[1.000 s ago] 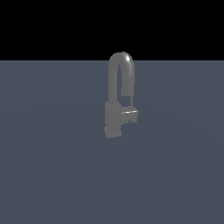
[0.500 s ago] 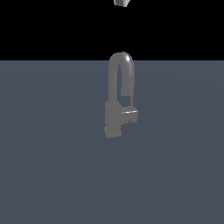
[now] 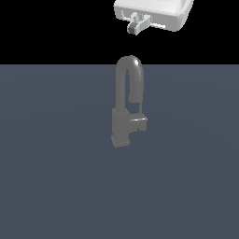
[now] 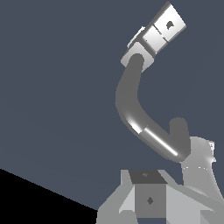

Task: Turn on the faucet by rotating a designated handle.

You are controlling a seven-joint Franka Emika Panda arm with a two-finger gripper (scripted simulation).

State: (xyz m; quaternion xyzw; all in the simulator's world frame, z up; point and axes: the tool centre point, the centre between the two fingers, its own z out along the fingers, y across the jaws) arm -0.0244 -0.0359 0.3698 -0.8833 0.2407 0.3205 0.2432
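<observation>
Descended since the previous frames: gripper [image 3: 135, 27], then hanging well above the faucet [image 3: 127, 112], clear of its arched spout. Jaw state: could not be told. Faucet stood upright on the grey floor [image 3: 51, 177]. Handle [image 3: 140, 123] projected from the faucet body toward the exterior view's right, untouched.

Open floor all around the faucet [image 3: 125, 116]; only its arched spout obstructs.

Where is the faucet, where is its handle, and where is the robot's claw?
faucet [image 3: 122, 126]: exterior view, on its blocky body.
handle [image 3: 140, 123]: exterior view, on the stub sticking out sideways.
claw [image 3: 135, 29]: exterior view, on the fingertips above the spout.
</observation>
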